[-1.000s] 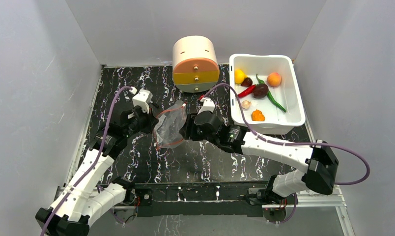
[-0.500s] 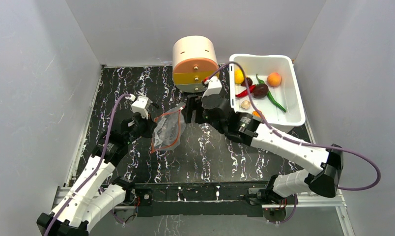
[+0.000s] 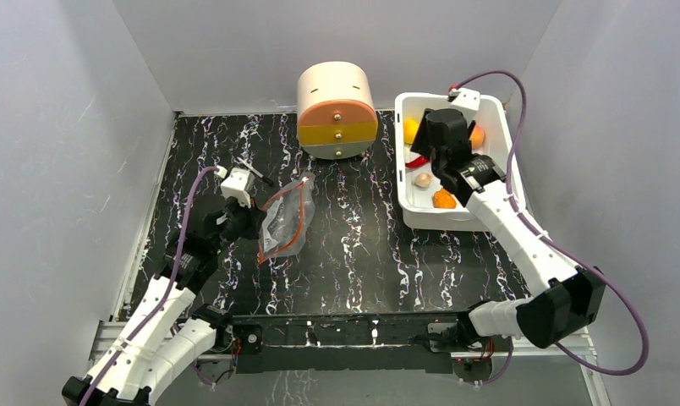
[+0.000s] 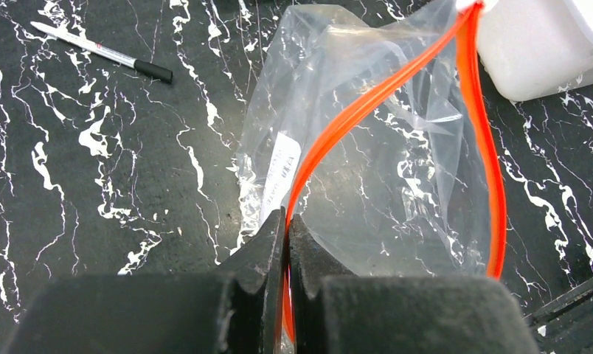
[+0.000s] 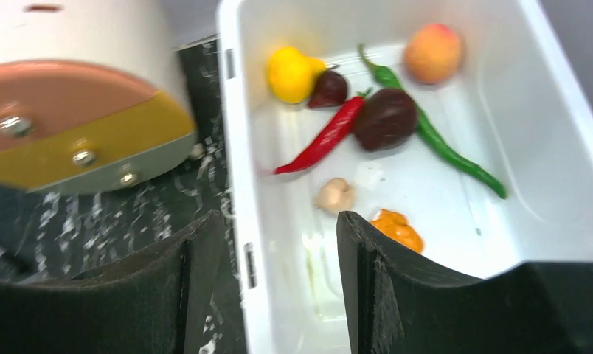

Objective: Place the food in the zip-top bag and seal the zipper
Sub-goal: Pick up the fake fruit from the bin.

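Note:
The clear zip-top bag (image 3: 286, 222) hangs from my left gripper above the black marbled table, with its orange-red zipper (image 4: 367, 103) spread open in a loop. My left gripper (image 4: 287, 217) is shut on the middle of one side of the zipper loop; it also shows in the top view (image 3: 250, 218). My right gripper (image 5: 279, 221) is open and empty, raised over the left wall of the white tub (image 5: 238, 147). The tub holds the food: lemon (image 5: 290, 72), orange fruit (image 5: 431, 51), red chili (image 5: 323, 136), green chili (image 5: 441, 144), maroon piece (image 5: 386, 118), beige bulb (image 5: 334, 195) and an orange piece (image 5: 398, 228).
A round beige drum with an orange and yellow face (image 3: 337, 110) stands at the back, left of the tub (image 3: 455, 222). A pen (image 4: 102, 51) lies on the table left of the bag. Grey walls close in the table.
My right gripper let go of the bag's mouth and swung right and back to above the tub. The bag still hangs from my left gripper. My left gripper kept its hold.

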You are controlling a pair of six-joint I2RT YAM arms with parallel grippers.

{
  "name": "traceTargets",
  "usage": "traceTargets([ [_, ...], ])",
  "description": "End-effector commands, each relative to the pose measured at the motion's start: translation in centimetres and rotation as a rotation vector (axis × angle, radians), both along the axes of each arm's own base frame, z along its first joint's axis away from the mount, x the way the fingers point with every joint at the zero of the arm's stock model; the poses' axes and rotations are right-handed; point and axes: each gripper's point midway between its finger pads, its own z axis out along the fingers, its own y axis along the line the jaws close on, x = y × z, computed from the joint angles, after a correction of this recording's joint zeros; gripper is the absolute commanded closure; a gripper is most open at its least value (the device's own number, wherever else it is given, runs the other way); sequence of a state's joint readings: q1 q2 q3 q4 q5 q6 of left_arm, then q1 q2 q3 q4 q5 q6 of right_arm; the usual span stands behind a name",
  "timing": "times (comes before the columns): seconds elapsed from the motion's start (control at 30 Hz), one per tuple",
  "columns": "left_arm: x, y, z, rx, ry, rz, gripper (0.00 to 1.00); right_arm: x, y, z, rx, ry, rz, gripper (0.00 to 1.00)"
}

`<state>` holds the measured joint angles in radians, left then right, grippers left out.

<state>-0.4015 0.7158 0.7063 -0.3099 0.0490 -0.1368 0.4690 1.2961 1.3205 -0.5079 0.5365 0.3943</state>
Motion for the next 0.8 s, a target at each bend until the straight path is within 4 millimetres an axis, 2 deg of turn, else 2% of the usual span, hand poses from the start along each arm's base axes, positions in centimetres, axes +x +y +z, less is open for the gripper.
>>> traceTargets([
  [0.0, 0.2, 0.2, 1.0, -0.008, -0.050, 0.005, 1.00, 2.8, -4.8, -0.9, 0.036, -0.001, -0.146, 0.46],
  [0.07, 0.2, 0.1, 1.0, -0.008, -0.049, 0.003, 1.00, 4.2, -6.8, -3.0, 0.089, 0.023, -0.206, 0.49],
  [0.17, 0.2, 0.2, 1.0, -0.005, -0.052, 0.007, 1.00, 6.2, -8.7, -5.7, 0.154, 0.064, -0.265, 0.50],
  [0.27, 0.1, 0.4, 1.3, -0.006, -0.063, 0.016, 1.00, 7.7, -10.6, -7.5, 0.197, 0.067, -0.349, 0.50],
  [0.37, 0.1, 0.4, 1.4, -0.011, -0.073, 0.014, 1.00, 8.9, -12.3, -8.9, 0.258, 0.055, -0.426, 0.44],
  [0.47, 0.1, 0.5, 1.4, -0.008, -0.076, 0.018, 1.00, 10.1, -13.5, -10.8, 0.330, 0.060, -0.469, 0.37],
  [0.57, 0.1, 0.6, 1.5, -0.007, -0.078, 0.021, 1.00, 11.3, -13.9, -12.1, 0.393, 0.055, -0.486, 0.37],
  [0.63, 0.0, 0.5, 1.6, -0.013, -0.084, 0.017, 1.00, 12.3, -15.1, -12.6, 0.440, 0.035, -0.487, 0.37],
  [0.7, 0.0, 0.5, 1.8, -0.017, -0.088, 0.013, 1.00, 13.3, -15.3, -12.8, 0.467, 0.045, -0.469, 0.33],
  [0.77, -0.1, 0.4, 1.9, -0.020, -0.090, 0.012, 1.00, 13.6, -15.9, -14.2, 0.463, 0.086, -0.516, 0.30],
])
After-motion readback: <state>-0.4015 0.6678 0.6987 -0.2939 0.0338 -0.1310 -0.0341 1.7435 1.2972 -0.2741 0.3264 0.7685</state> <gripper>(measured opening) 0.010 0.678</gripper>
